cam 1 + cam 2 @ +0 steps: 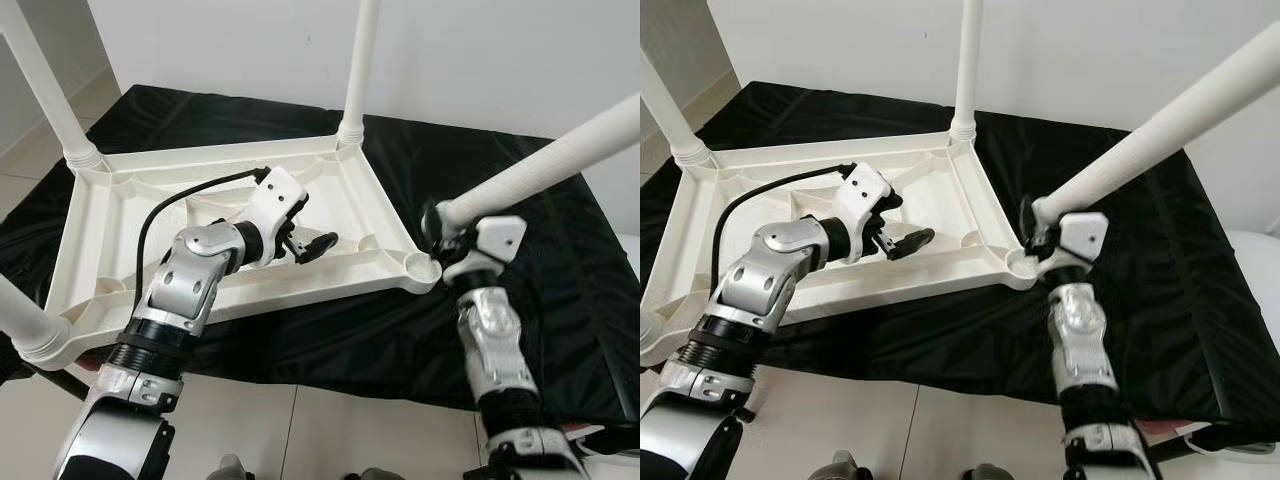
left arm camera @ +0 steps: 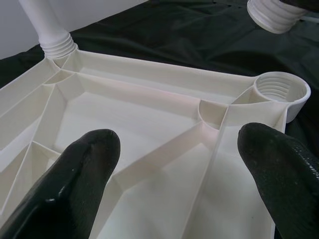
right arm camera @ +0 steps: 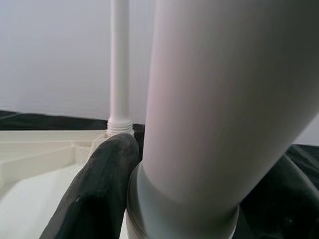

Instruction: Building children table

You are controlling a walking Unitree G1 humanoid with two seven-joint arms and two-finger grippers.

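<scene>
A glossy black cloth sheet, creased and faintly shining, lies spread over a low table across most of the scene, from the far left to the far right, its near edge running unevenly from left to right. Nearer than that edge shows a pale beige tiled floor with thin grout lines. A plain white wall rises at the far side, behind the sheet. At the near right corner, a small white object with a reddish strip lies at the sheet's edge; what it is cannot be told.
</scene>
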